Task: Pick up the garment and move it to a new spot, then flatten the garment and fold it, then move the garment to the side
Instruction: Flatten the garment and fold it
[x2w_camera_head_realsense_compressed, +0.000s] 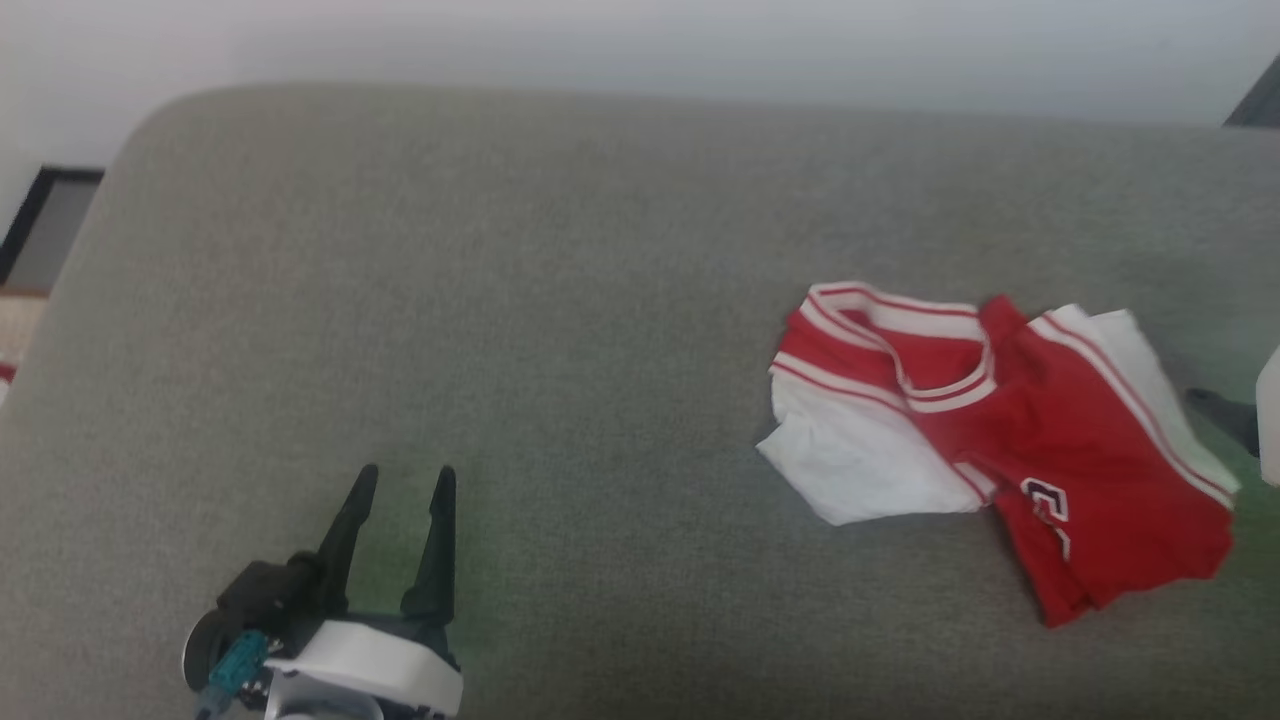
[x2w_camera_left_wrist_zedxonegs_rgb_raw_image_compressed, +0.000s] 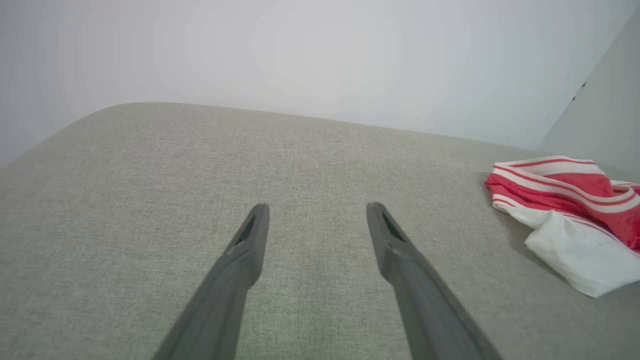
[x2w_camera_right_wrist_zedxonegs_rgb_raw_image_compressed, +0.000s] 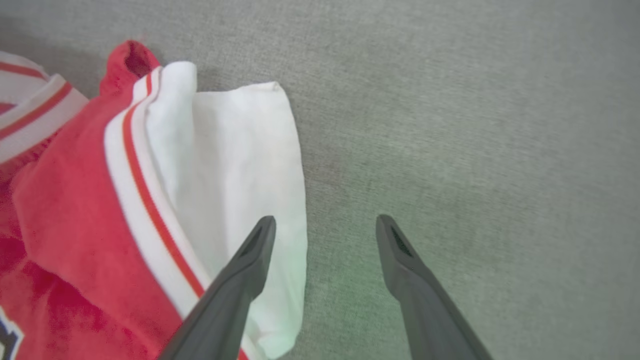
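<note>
The garment (x2w_camera_head_realsense_compressed: 1010, 430) is a red jersey T-shirt with white sleeves and striped trim, lying crumpled on the right part of the grey cushion (x2w_camera_head_realsense_compressed: 500, 300). Dark white-outlined letters partly show on its chest. My left gripper (x2w_camera_head_realsense_compressed: 405, 478) hovers open over bare cushion at the lower left, far from the shirt. In the left wrist view my left gripper (x2w_camera_left_wrist_zedxonegs_rgb_raw_image_compressed: 317, 210) holds nothing, and the garment (x2w_camera_left_wrist_zedxonegs_rgb_raw_image_compressed: 565, 200) lies off to the right. My right gripper (x2w_camera_right_wrist_zedxonegs_rgb_raw_image_compressed: 325, 222) is open just above the edge of a white sleeve of the garment (x2w_camera_right_wrist_zedxonegs_rgb_raw_image_compressed: 75, 190), its left finger over the cloth. One of its fingers (x2w_camera_head_realsense_compressed: 1222, 410) shows beside the shirt.
The cushion has a rounded far-left corner and a pale wall (x2w_camera_head_realsense_compressed: 640, 40) behind it. A dark-framed panel (x2w_camera_head_realsense_compressed: 45, 225) stands on the floor beyond the left edge. A dark object (x2w_camera_head_realsense_compressed: 1260, 100) sits at the top right corner. Bare cushion stretches left of the shirt.
</note>
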